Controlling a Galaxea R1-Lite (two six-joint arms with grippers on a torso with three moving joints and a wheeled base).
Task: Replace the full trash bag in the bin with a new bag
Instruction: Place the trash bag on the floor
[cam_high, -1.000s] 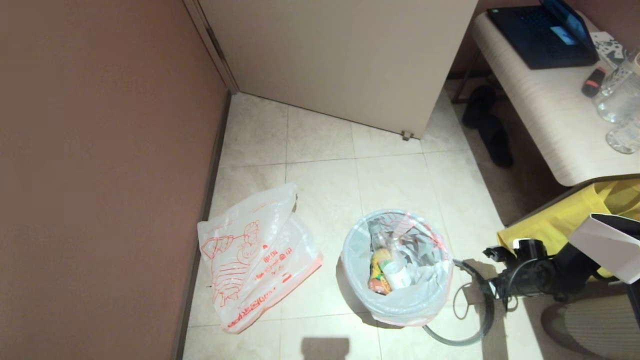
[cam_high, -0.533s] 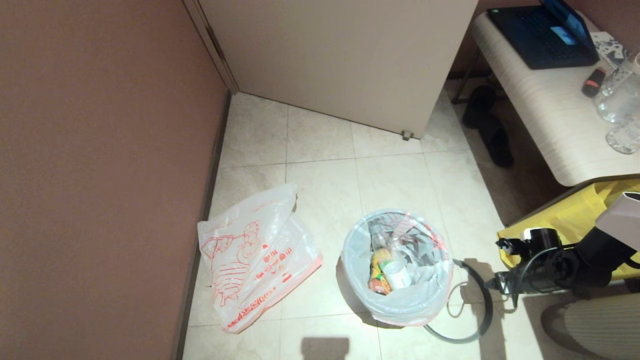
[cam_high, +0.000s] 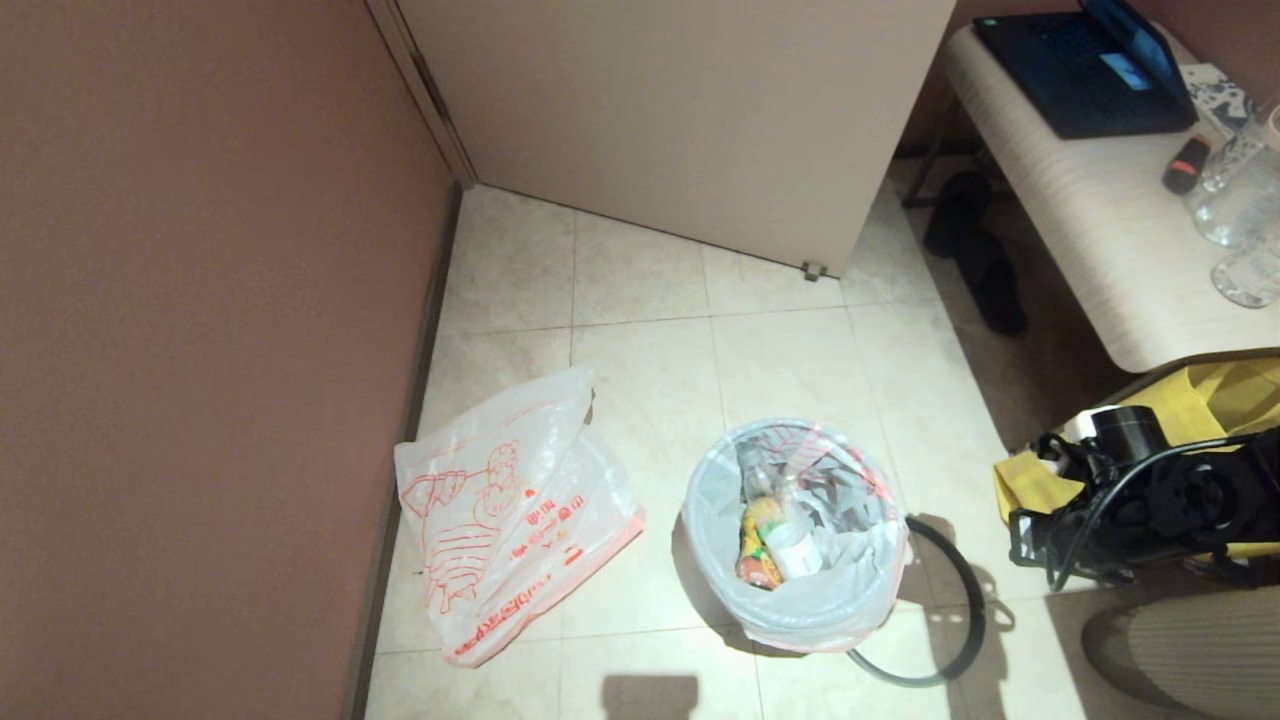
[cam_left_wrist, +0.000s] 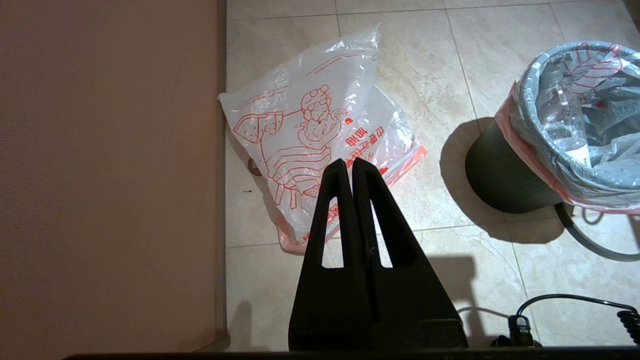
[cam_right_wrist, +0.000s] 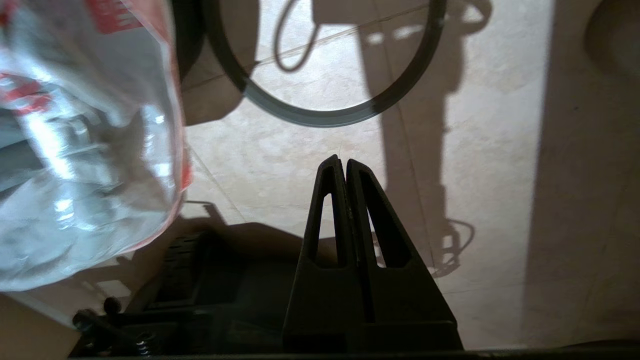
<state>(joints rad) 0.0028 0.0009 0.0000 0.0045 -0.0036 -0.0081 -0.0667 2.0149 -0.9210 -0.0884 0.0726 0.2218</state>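
Observation:
The bin (cam_left_wrist: 500, 175) is a small black bucket on the tiled floor, lined with the full trash bag (cam_high: 830, 600), which holds a bottle and a yellow-orange packet. The bag's pink band folds over the rim. Its loose grey hoop (cam_high: 983, 625) lies on the floor against the bin's right side. The new bag (cam_high: 515, 515), with its red cartoon drawing, lies flat near the left wall. My left gripper (cam_left_wrist: 351, 162) hangs shut and empty above the new bag (cam_left_wrist: 320, 130). My right gripper (cam_right_wrist: 345, 162) is shut and empty, above bare floor short of the hoop (cam_right_wrist: 320, 117), beside the full trash bag (cam_right_wrist: 85, 150).
A brown wall (cam_high: 200, 350) runs along the left and a pale door (cam_high: 680, 120) stands behind. On the right are a table (cam_high: 1090, 230) with a laptop and glassware, a yellow tote (cam_high: 1150, 420), black shoes (cam_high: 985, 250) and my right arm (cam_high: 1150, 495).
My right arm has drawn back to the right, away from the hoop, and its jaws have closed. The hoop has settled a little on the floor. The left gripper has not moved.

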